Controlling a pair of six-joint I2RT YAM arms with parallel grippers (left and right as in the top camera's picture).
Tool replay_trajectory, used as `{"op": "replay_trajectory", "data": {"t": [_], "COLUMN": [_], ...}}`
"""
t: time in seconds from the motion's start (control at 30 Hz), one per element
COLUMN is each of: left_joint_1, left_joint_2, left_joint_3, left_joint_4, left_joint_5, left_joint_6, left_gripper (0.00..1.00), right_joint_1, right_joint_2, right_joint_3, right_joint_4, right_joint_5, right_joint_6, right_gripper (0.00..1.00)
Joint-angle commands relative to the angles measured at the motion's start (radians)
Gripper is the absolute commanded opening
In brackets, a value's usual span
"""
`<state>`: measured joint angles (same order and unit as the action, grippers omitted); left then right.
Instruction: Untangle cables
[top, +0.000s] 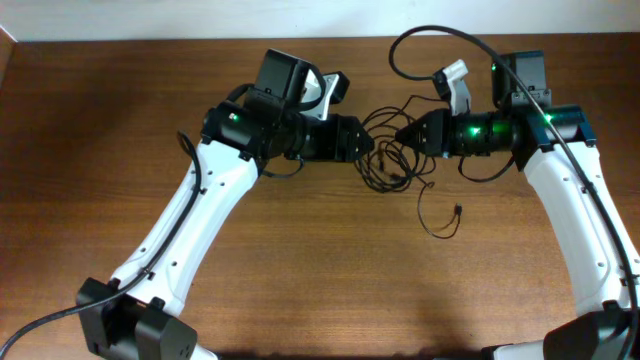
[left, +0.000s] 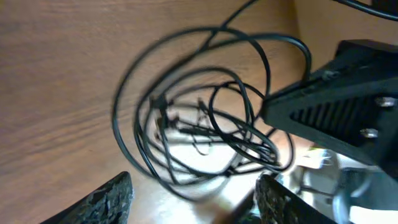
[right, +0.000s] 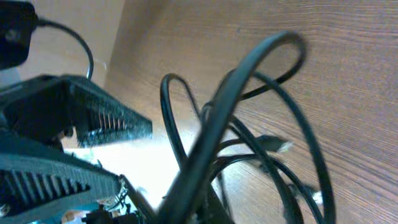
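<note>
Brown wood table (top: 300, 280) fills the view from above, with a pale wall along the far edge. Two white robot arms reach in from the sides, and their black claws meet near the middle.

The cables (top: 385, 160) are thin black cords in a messy bunch of loops. The bunch sits right between the two claw tips, touching both.

The left claw (top: 366, 143) is open wide. In its own camera its two fingers (left: 109, 202) stand far apart, with nothing between them. The loops (left: 205, 124) hang in the air just in front of this claw.

The right claw (top: 400, 133) is closed tight. Its pointed tip (left: 273, 112) pinches a piece of the cables. In its own camera, a thick loop (right: 217, 124) rises from the tip and curls over the table. A small silver plug (right: 280, 146) pokes out among the loops.

One loose cord end (top: 455, 210) trails away from the bunch. It hangs in the air, a little way off from the right claw, on the near side.
</note>
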<state>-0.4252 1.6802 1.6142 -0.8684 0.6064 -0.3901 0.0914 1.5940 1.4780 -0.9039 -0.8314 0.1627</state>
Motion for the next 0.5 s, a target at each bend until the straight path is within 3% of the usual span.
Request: {"op": "replay_trajectory", "data": {"t": [0.0,0.3,0.4,0.43,0.47], "left_joint_1": [-0.014,-0.053,-0.053,-0.053,-0.053], "left_joint_2": [0.045,0.226,0.235,0.235,0.235], "left_joint_3": [0.006,0.006,0.006,0.006,0.006], "left_joint_4": [0.000,0.127,0.145,0.140,0.130], "left_joint_5": [0.063,0.265,0.203,0.130,0.078], "left_joint_6": [-0.093,-0.160,-0.159,-0.159,-0.159], "left_gripper": [0.63,0.58,0.38,0.25,0.20], "right_joint_1": [-0.007,-0.007,-0.007,-0.007,-0.007], "right_joint_2": [-0.025,-0.015,-0.015,-0.015,-0.015], "right_joint_3": [-0.003,-0.003,-0.003,-0.003,-0.003], "right_joint_4": [0.008,0.023,0.022,0.022,0.022], "right_joint_5": [0.005,0.005,0.005,0.005,0.002], "right_joint_6": [0.037,0.025,0.008,0.007,0.007], "right_gripper": [0.04,0.04,0.04,0.04,0.04]}}
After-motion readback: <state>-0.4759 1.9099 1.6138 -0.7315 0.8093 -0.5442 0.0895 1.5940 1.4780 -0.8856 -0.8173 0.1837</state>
